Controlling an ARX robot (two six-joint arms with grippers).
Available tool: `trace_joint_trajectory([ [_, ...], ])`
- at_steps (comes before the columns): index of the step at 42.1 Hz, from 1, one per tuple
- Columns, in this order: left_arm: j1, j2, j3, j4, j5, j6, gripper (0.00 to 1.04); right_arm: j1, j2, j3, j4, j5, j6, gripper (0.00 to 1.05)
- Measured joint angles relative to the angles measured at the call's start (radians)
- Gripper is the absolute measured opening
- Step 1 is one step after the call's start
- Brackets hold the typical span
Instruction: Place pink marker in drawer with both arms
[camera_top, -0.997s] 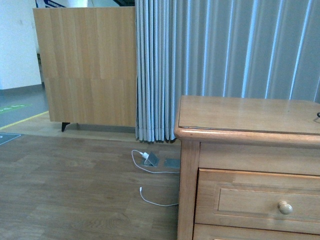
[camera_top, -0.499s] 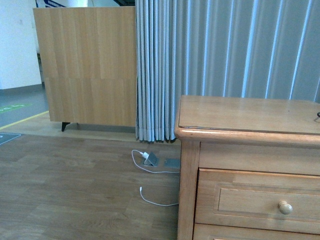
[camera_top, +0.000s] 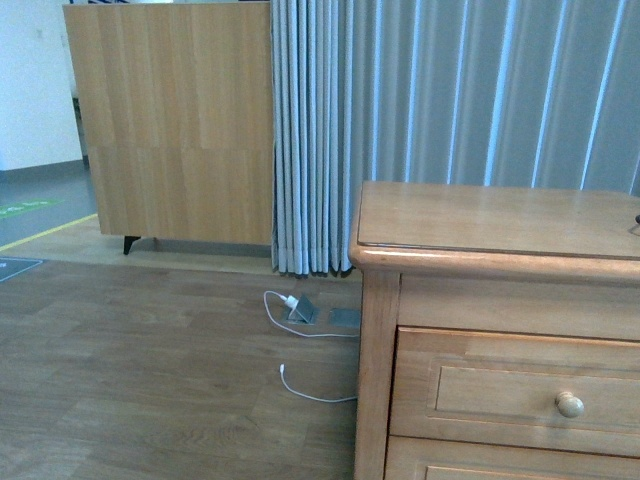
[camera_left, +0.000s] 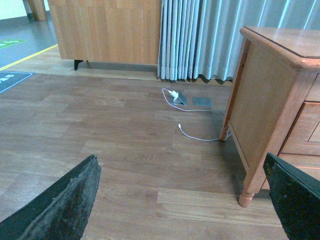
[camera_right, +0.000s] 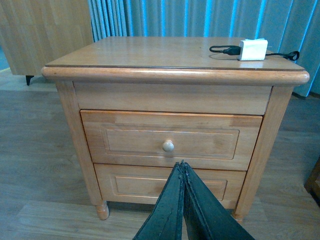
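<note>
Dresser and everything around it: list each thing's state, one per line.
drawer: fully closed, knob untouched.
lower drawer: closed.
white charger: lying on the dresser top, black cable plugged in.
white floor cable: loose on the floor, one end free.
left gripper: open, empty.
right gripper: shut, nothing visible between the fingers.
pink marker: not in view.

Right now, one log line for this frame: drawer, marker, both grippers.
drawer: closed | pink marker: not in view | left gripper: open, empty, over floor | right gripper: shut, empty, facing dresser
</note>
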Motion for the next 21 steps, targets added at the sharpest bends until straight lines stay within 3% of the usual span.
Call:
trace_joint_trajectory([
  [11, 0.0, 0.0, 0.0, 0.0, 0.0, 0.0, 0.99, 0.0, 0.0, 0.0, 0.0, 0.0, -0.002, 0.04],
  [17, 0.0, 0.0, 0.0, 0.0, 0.0, 0.0, 0.99, 0.0, 0.0, 0.0, 0.0, 0.0, -0.001, 0.33],
  [21, 0.0, 0.0, 0.0, 0.0, 0.0, 0.0, 0.99, 0.0, 0.0, 0.0, 0.0, 0.0, -0.001, 0.48],
])
